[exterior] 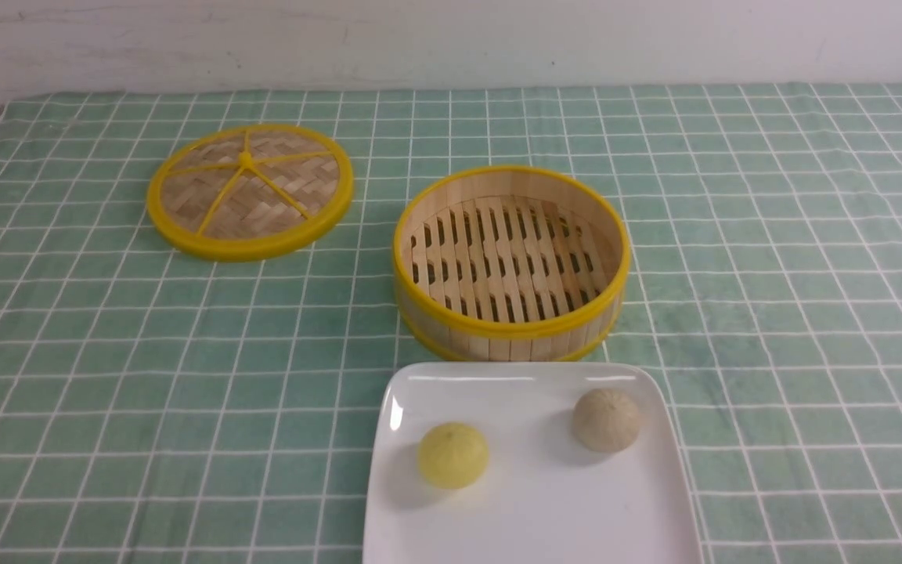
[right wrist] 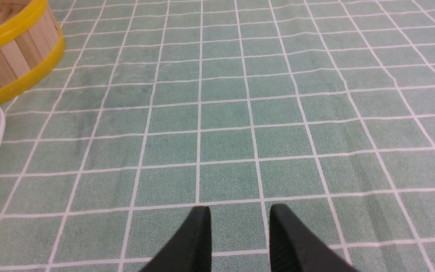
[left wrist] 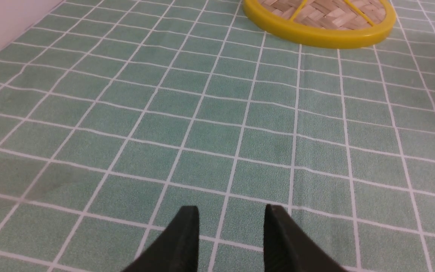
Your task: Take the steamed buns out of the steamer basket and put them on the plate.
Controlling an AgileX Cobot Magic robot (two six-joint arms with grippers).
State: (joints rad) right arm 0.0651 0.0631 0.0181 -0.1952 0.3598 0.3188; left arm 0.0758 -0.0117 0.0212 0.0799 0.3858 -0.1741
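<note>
Both steamed buns sit on the white plate (exterior: 529,509), which lies at the near edge of the counter (exterior: 772,313), close to the robot. The pale yellow bun (exterior: 452,455) rests on the left part of the plate, and the beige bun (exterior: 607,420) rests nearer the far right corner. The two are apart from each other, and neither touches the rim.

Just beyond the plate stands the steamer basket (exterior: 510,329), a round bamboo ring with yellow rims and a slatted floor. Nothing lies inside it; the slats show bare. Its near wall stands just beside the far edge of the plate, though whether the two touch is hard to tell. Further left and further back, the woven lid (exterior: 250,190) lies flat on the green checked cloth, well apart from the basket.

Only a dark tip of the left arm shows in the front view, at the bottom left corner. In the left wrist view, the left end effector (left wrist: 231,226) hovers over bare cloth with its two dark fingers (left wrist: 183,241) parted by a narrow gap and nothing between them; the lid's yellow rim is visible further off. In the right wrist view, the right end effector (right wrist: 240,226) likewise hangs above the cloth, its fingers (right wrist: 291,241) a little apart and holding nothing. The basket's outer wall and a corner of the plate show at one side of that view, some way from the fingertips.
</note>
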